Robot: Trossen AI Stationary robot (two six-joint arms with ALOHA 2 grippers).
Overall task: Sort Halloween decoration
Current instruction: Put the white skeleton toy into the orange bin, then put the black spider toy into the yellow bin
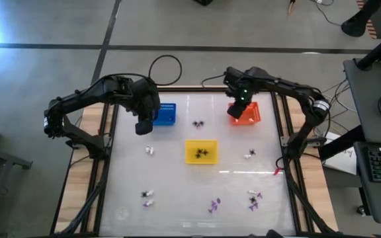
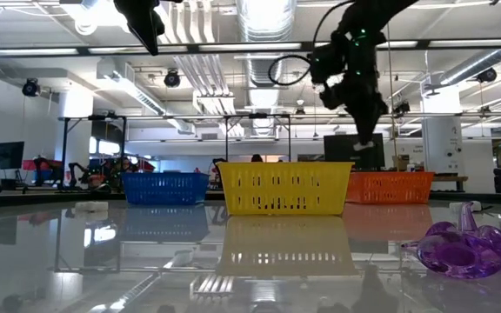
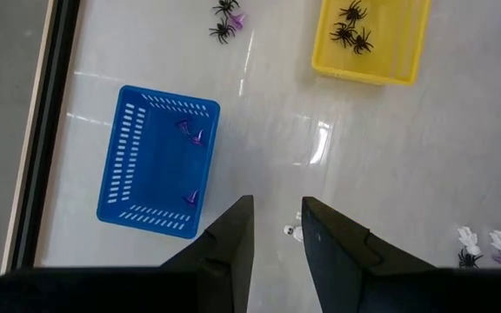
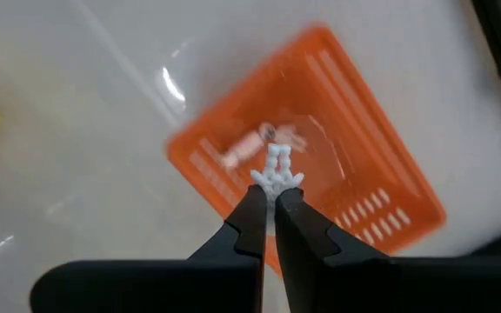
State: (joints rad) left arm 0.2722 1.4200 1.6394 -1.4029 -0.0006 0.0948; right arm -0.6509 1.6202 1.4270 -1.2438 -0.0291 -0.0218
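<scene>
Two dark arms reach in over the tabletop (image 1: 177, 198) from its far corners, each bent at the elbow with the wrist pointing down. The right tool (image 4: 273, 193) hangs above the orange basket (image 4: 355, 174), its fingers pinched together on a small white trinket (image 4: 275, 169) that sticks out past the tips; another white piece lies inside the basket below it. The left tool (image 3: 277, 222) hovers just beside the blue basket (image 3: 124, 165), fingers a little apart and holding nothing (a tiny white piece sits on the surface beneath the gap). Purple trinkets (image 3: 191, 133) lie in the blue basket, and black spiders (image 3: 352, 26) fill part of the yellow basket (image 1: 200, 151), which stands between the other two and a bit nearer.

Loose decorations are scattered across the glossy white surface: a black and purple cluster (image 1: 198, 123) between the blue and orange baskets, white pieces (image 1: 149, 151) left of the yellow one, and more purple (image 1: 213, 205), black and white ones along the near edge. From table height a purple trinket (image 2: 461, 252) looms close, with a workshop of ceiling ducts, lights and benches behind.
</scene>
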